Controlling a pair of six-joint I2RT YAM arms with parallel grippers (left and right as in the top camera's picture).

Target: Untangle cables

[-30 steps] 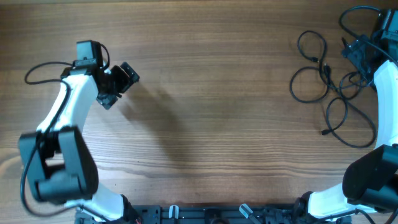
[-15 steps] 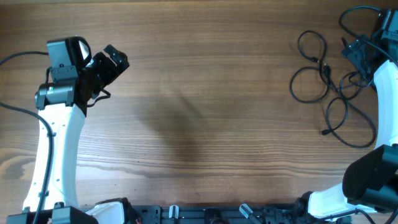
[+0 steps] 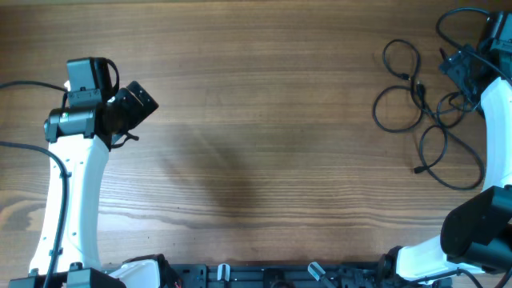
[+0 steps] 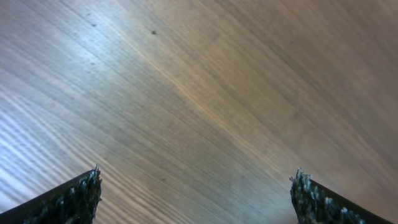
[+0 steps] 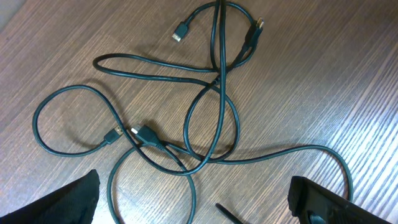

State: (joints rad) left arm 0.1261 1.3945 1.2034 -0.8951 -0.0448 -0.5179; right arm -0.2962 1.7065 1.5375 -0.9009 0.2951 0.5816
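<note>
The cables (image 3: 416,112) lie as thin dark loose loops with small plug ends at the far right of the wooden table. In the right wrist view the cables (image 5: 211,118) cross one another below my open right gripper (image 5: 196,199), which holds nothing. From overhead my right gripper (image 3: 464,70) hovers at the right edge of the loops. My left gripper (image 3: 136,100) is at the left, far from the cables. In the left wrist view the left gripper (image 4: 196,193) is wide open over bare wood.
The wooden table (image 3: 256,144) spreads between the two arms. Thicker black wires run along the left arm (image 3: 32,144) and near the right arm (image 3: 456,16). The arm bases sit along the front edge (image 3: 264,276).
My left arm has risen and moved slightly left, its gripper staying in the upper left area. The right arm and the cables have not moved.
</note>
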